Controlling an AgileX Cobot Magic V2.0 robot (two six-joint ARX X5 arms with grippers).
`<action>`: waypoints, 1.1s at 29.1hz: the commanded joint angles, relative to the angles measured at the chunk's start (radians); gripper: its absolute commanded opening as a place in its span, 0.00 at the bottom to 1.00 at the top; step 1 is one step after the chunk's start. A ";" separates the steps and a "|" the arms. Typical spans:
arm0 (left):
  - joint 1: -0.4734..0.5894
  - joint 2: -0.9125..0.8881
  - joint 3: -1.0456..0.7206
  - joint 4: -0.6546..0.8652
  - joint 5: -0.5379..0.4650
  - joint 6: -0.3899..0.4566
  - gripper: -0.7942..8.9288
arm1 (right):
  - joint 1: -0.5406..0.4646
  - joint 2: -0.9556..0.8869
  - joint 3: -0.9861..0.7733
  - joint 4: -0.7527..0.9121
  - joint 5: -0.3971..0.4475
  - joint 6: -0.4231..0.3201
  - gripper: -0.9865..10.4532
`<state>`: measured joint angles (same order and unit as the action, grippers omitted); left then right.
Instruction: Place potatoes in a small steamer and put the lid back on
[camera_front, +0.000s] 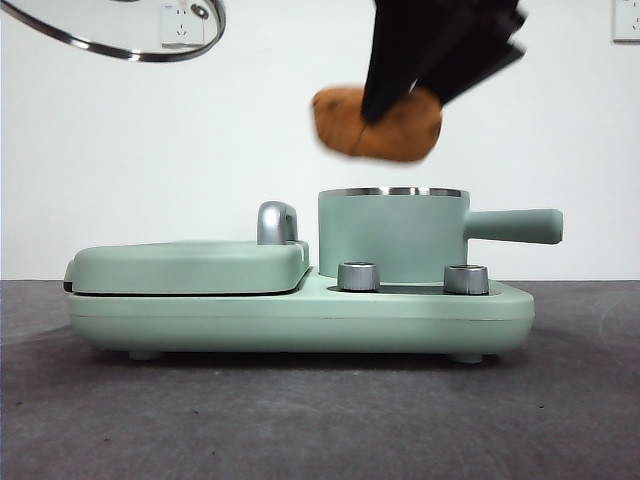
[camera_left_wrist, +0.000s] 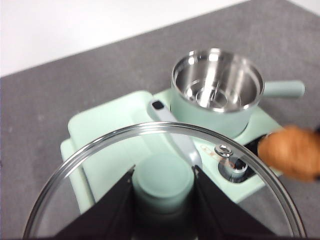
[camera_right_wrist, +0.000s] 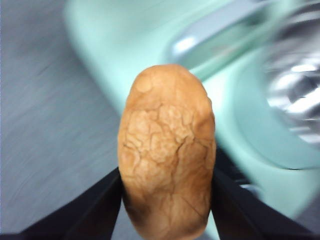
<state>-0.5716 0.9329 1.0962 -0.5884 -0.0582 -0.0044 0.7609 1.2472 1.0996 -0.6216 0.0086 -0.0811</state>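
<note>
The mint-green cooker base (camera_front: 300, 320) sits on the grey table (camera_front: 300, 430) and spans most of the front view, with two steel dials (camera_front: 359, 276) on its near edge. On its left half lies the flat griddle cover (camera_front: 190, 265), closed, with a chrome handle (camera_front: 277, 222) rising at its right end.

On the right half stands the small steamer (camera_front: 392, 235), upright and uncovered, its straight side handle (camera_front: 512, 226) pointing right. From the left wrist view the steamer (camera_left_wrist: 217, 90) shows a bare steel inside (nothing lies in it).

The lid (camera_left_wrist: 165, 175) is held well above the table, high at the left of the scene; only its steel rim (camera_front: 130, 45) shows at the top left corner of the front view. The left gripper (camera_left_wrist: 163, 192) has its jaws closed on the lid's mint-green knob (camera_left_wrist: 163, 181), one jaw on either side.

The potatoes (camera_front: 378, 122), a single orange-brown lump with cracked skin, hang in the air just above the steamer's rim, not touching it. The right gripper (camera_right_wrist: 167, 200) comes down from above and clamps the lump (camera_right_wrist: 167, 150) between its two black jaws, pressed against both flanks (this view is blurred).
</note>
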 joint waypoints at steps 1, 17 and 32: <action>-0.005 0.002 0.017 0.042 -0.006 -0.008 0.09 | -0.037 0.024 0.061 0.000 0.030 0.063 0.30; -0.005 0.002 0.017 0.043 -0.006 -0.008 0.09 | -0.298 0.381 0.373 0.000 -0.172 0.074 0.30; -0.005 0.002 0.017 0.043 -0.006 -0.013 0.09 | -0.357 0.624 0.487 -0.013 -0.193 0.062 0.30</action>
<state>-0.5716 0.9329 1.0962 -0.5793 -0.0582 -0.0128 0.4019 1.8515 1.5600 -0.6388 -0.1833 -0.0189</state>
